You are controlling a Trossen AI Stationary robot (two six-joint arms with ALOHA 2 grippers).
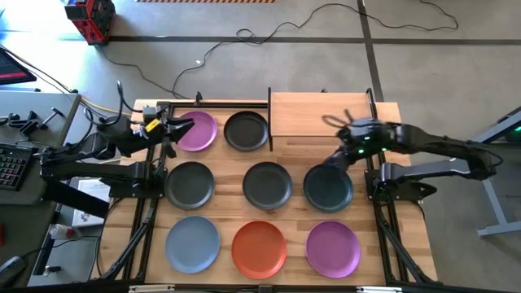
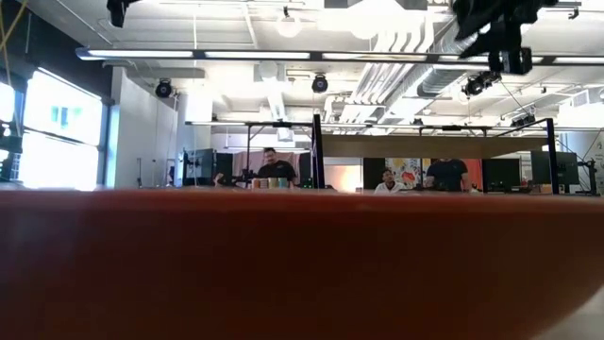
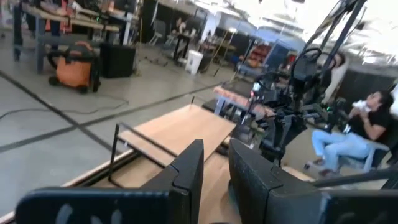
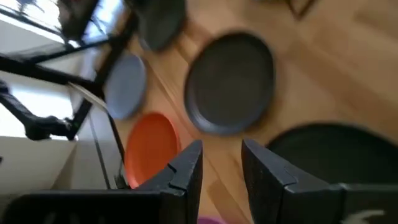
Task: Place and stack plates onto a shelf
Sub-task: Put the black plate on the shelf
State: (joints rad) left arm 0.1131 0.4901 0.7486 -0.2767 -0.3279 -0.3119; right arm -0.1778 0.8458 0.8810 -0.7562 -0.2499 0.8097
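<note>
Slatted table [image 1: 391, 236]: eight round shallow plates [image 1: 267, 185]; left gripper [image 1: 181, 128], right gripper [image 1: 336, 156] slightly parted, empty.

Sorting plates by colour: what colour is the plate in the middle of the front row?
Orange. The plate sits between light blue and purple ones; the high view shows it best.

Red machine [image 1: 91, 18] on floor; cable [image 1: 269, 37] beyond table; keyboard [image 1: 10, 167] at left.

The orange plate [image 2: 302, 264] fills the lower half of the low view, hiding the table.
</note>
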